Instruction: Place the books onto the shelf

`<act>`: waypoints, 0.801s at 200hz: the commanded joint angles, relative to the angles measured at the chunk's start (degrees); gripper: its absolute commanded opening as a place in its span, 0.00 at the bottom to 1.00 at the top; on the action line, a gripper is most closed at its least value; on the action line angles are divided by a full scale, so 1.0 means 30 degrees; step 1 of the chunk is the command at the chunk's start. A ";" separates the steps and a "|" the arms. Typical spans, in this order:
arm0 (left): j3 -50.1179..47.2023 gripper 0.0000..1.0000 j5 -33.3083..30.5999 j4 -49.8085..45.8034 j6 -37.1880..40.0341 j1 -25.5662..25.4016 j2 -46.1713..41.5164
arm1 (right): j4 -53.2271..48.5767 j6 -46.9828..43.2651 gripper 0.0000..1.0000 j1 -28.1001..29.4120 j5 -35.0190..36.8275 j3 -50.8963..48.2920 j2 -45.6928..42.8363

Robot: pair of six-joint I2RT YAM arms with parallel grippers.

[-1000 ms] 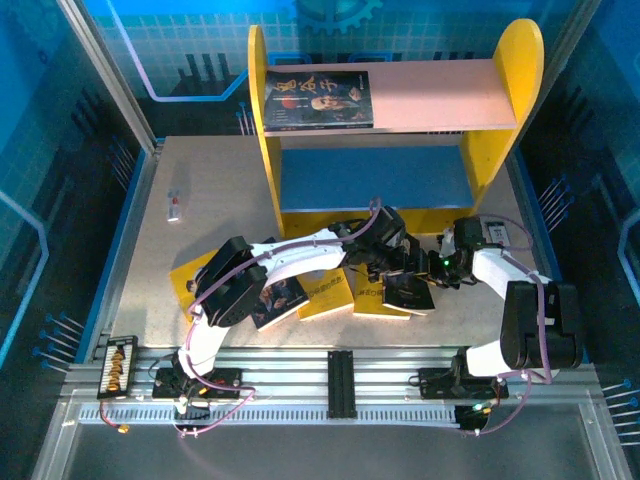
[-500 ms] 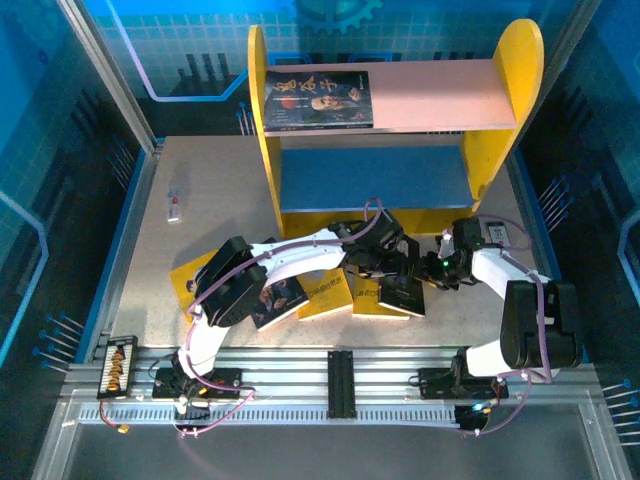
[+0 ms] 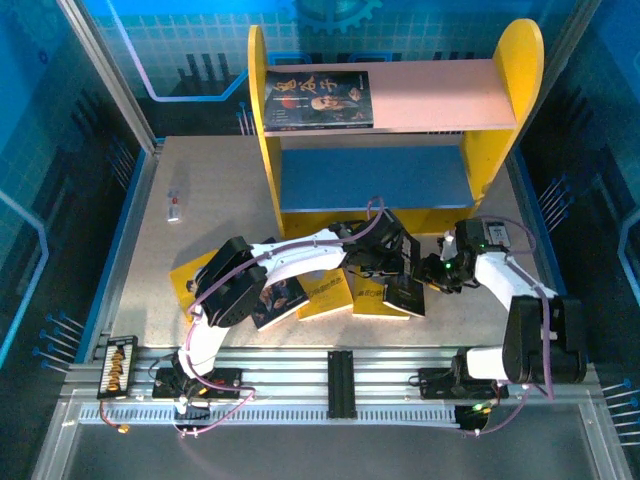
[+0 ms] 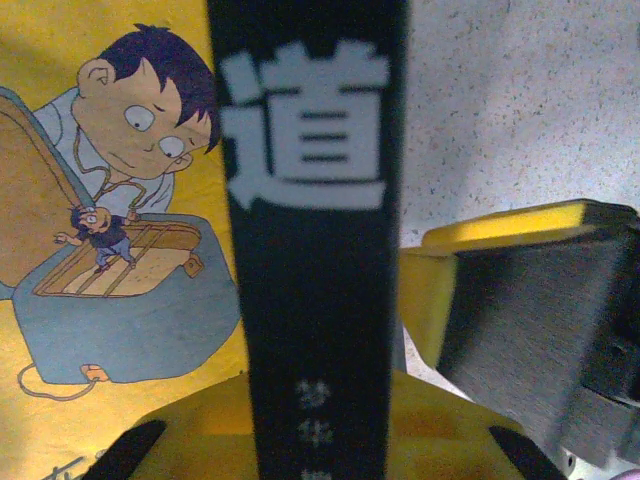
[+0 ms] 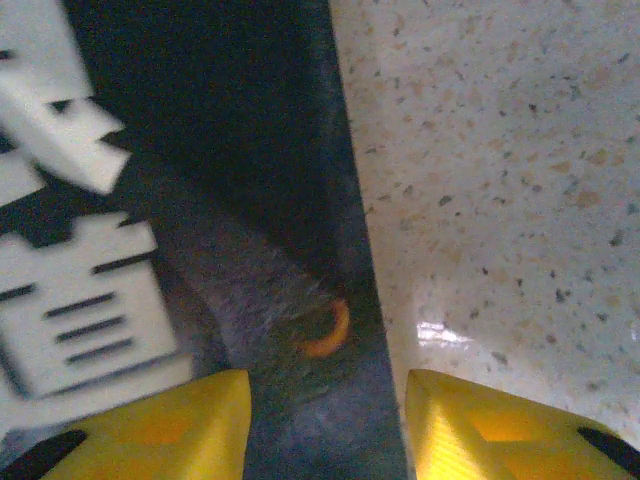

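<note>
Books (image 3: 325, 293) lie in a row on the counter (image 3: 220, 220). I count three yellow and two dark, and one more dark one sits on the top board of the shelf (image 3: 440, 95). From the left wrist, the left claw (image 4: 320, 410) is pinched tight on the dark book (image 4: 315, 300) at the right end. From the right wrist, the right claw (image 5: 325, 420) is open over that book's edge. I think the grab is happening now. Next it needs a lift up to the shelf.
</note>
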 commanded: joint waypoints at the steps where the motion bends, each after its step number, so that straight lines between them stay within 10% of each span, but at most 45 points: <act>1: 0.0907 0.00 -0.0122 -0.0026 0.1244 -0.0194 -0.0967 | -0.1559 0.0084 0.49 -0.0733 -0.0219 0.0553 -0.2057; 89: 0.5837 0.00 0.3291 -0.6086 0.7113 -0.0538 -0.5954 | -0.4755 0.0572 0.61 -0.3119 -0.0843 0.3842 -0.8784; 160: 1.5819 0.00 -0.1236 -0.9613 0.9772 0.0399 -0.6523 | -0.3529 0.2520 0.67 -0.3653 -0.4698 0.7460 -0.9763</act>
